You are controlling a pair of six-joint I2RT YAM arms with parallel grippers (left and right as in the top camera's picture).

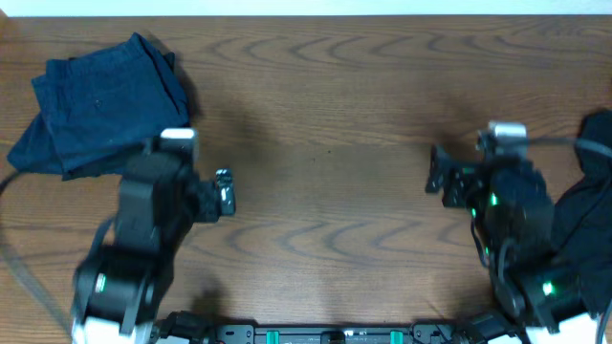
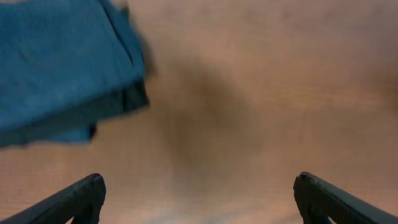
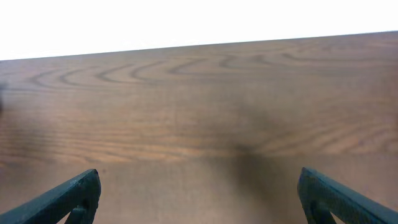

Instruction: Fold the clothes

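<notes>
Plainly, both pairs of jaws stand spread wide and empty over bare bench (image 1: 325, 115). The left arm (image 1: 143, 229) is just beside the dark blue shorts (image 1: 96, 100), which lie folded flat at the far left corner, and the right arm (image 1: 507, 210) is next to a black garment (image 1: 591, 205) heaped at the right edge. Both pieces look soft, limp and fairly light and would likely sag wherever unsupported, so I would pinch a thick edge such as the waistband or a hem corner, not the slack middle.
</notes>
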